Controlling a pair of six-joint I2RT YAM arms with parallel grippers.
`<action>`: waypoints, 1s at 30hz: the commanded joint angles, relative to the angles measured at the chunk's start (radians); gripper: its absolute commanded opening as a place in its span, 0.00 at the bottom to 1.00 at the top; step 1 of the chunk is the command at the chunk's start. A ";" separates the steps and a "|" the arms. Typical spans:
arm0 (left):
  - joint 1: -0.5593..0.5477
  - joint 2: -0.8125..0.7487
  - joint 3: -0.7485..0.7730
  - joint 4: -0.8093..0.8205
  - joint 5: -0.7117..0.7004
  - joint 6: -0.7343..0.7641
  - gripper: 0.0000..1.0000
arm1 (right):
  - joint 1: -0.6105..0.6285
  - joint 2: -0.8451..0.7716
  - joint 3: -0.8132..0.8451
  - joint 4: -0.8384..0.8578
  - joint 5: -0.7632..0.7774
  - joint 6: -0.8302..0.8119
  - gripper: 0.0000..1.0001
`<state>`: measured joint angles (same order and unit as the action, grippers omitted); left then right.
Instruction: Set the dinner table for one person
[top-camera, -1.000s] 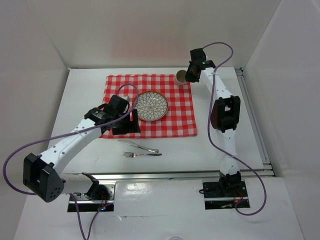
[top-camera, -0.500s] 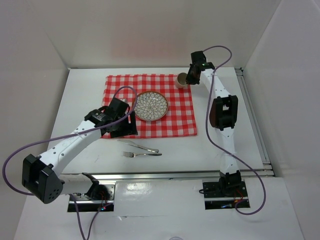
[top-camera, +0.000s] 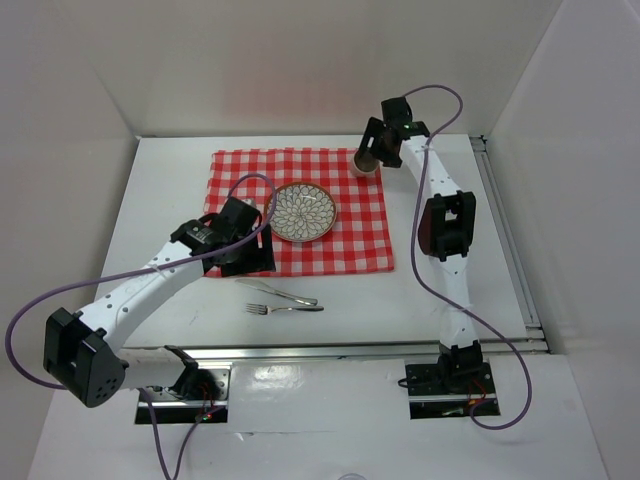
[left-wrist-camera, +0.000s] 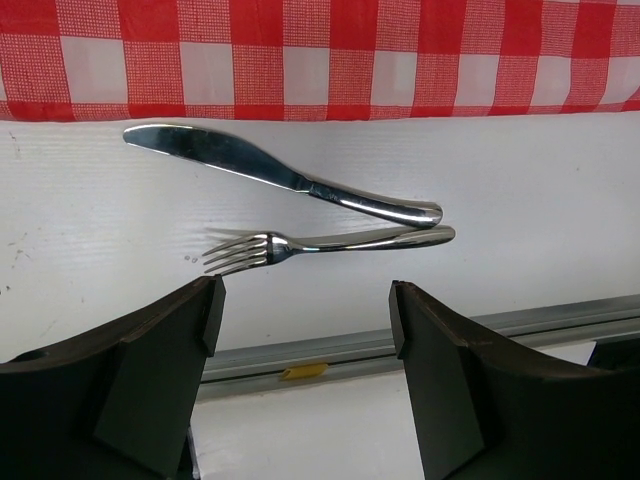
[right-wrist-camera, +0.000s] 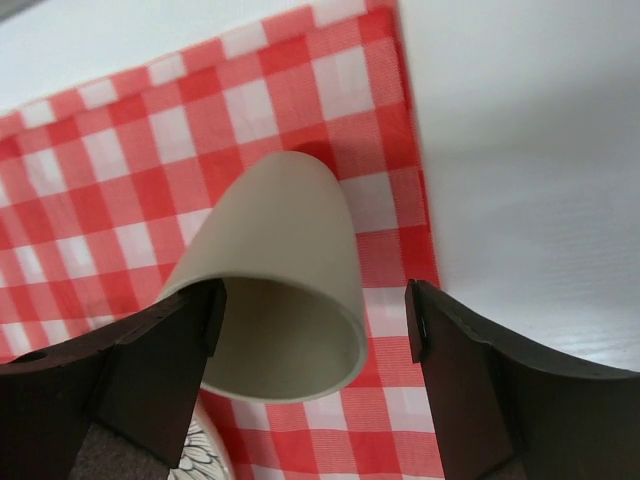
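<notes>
The dinner table (top-camera: 165, 200) is white, with a red-and-white checked cloth (top-camera: 355, 235) on it. A patterned plate (top-camera: 305, 212) lies in the cloth's middle. A beige cup (top-camera: 364, 160) stands upright on the far right corner of the cloth (right-wrist-camera: 130, 170). My right gripper (right-wrist-camera: 315, 320) is open astride the cup (right-wrist-camera: 280, 240): the left finger sits at the rim, the right finger stands apart. A knife (left-wrist-camera: 280, 175) and a fork (left-wrist-camera: 320, 243) lie on bare table just off the cloth's near edge (left-wrist-camera: 300, 60). My left gripper (left-wrist-camera: 305, 300) hangs open and empty above them, farther from me.
A grey rail (top-camera: 350, 350) runs along the table's near edge, seen also as the rail (left-wrist-camera: 450, 335) below the fork. Another rail (top-camera: 505, 240) lines the right side. White walls enclose the table. The plate's rim (right-wrist-camera: 205, 460) lies close beside the cup.
The right gripper has opened and let go of the cup, which stands on the cloth. The left gripper has shifted slightly toward the near edge.
</notes>
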<state>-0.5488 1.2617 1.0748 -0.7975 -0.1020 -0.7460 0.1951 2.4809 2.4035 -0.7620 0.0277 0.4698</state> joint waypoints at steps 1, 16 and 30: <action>-0.014 -0.018 0.020 -0.014 -0.022 -0.023 0.84 | 0.010 -0.004 0.078 0.072 -0.034 -0.013 0.85; -0.014 -0.008 0.030 -0.014 -0.022 -0.023 0.84 | 0.010 0.007 0.088 0.115 -0.063 -0.013 0.83; -0.023 0.022 0.028 -0.126 -0.133 -0.170 0.79 | 0.075 -0.463 -0.162 0.168 0.043 -0.083 0.94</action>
<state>-0.5606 1.2686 1.0756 -0.8474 -0.1722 -0.8227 0.2184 2.2898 2.3016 -0.6819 0.0097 0.4320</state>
